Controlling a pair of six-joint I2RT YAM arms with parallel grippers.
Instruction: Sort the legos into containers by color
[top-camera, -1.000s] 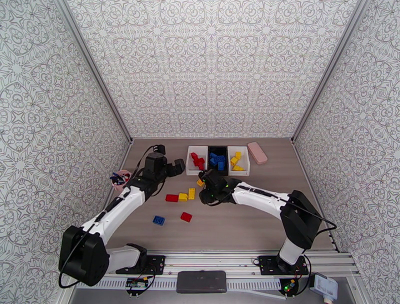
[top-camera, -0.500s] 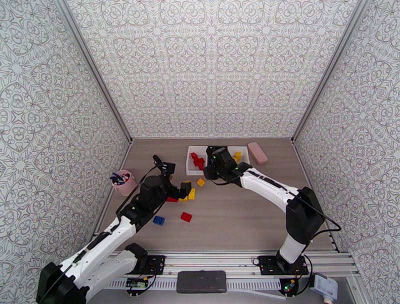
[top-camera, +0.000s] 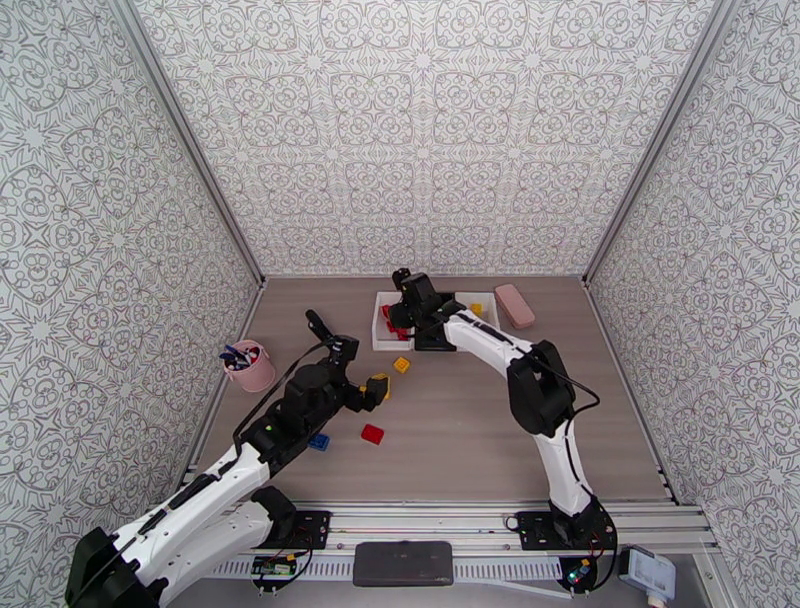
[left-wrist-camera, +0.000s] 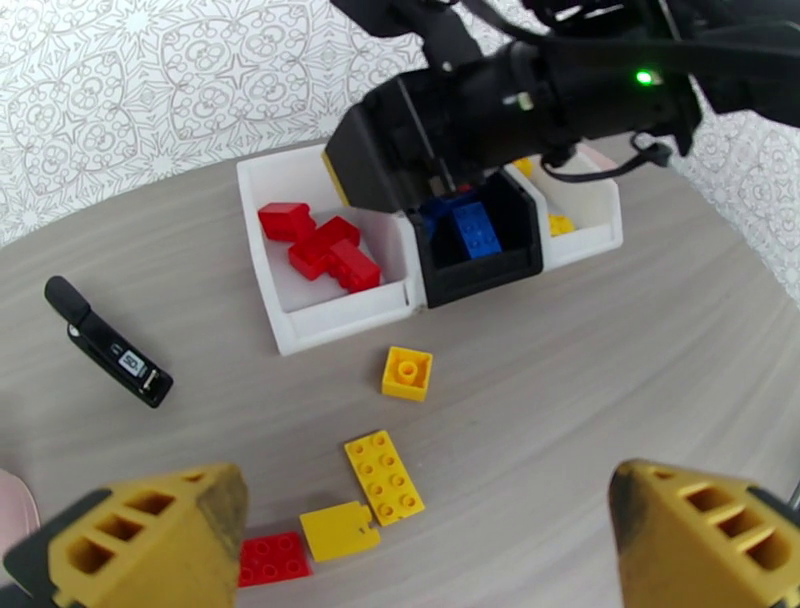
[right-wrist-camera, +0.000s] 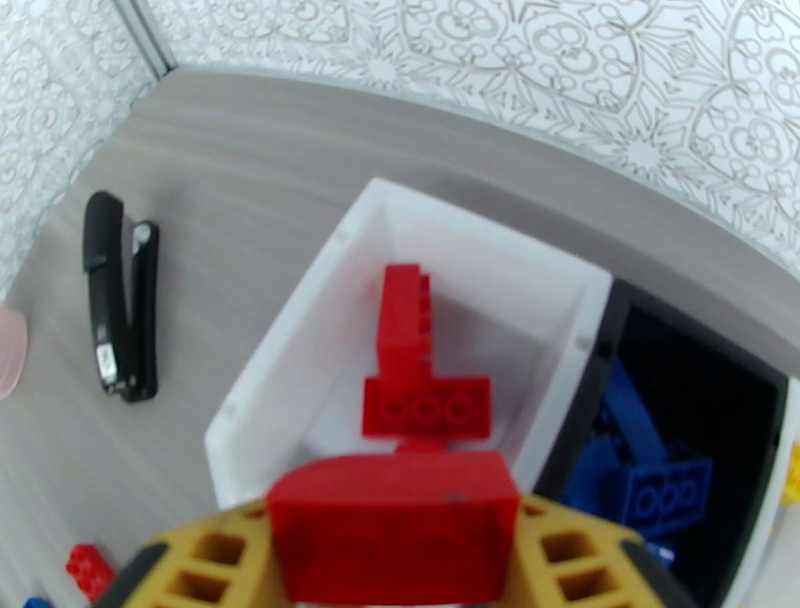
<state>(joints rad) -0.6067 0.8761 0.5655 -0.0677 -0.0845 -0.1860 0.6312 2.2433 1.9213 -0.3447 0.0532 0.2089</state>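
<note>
Right tool (right-wrist-camera: 395, 572) (red brick (right-wrist-camera: 395, 530) in grip) over white tray (right-wrist-camera: 287, 338)

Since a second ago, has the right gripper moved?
Yes. The right gripper, shut on a red brick, moved toward the far wall: from short of the left white tray to above it.

I'm running this from afar in what looks like a lab test cell. Patterned panels (top-camera: 420, 130) wall in a wood-grain table (top-camera: 480, 440) on three sides. The left arm (top-camera: 210, 480) and right arm (top-camera: 545, 400) are bolted to an aluminium rail (top-camera: 450, 522), with a bare circuit board (top-camera: 275, 568) beside it.
</note>
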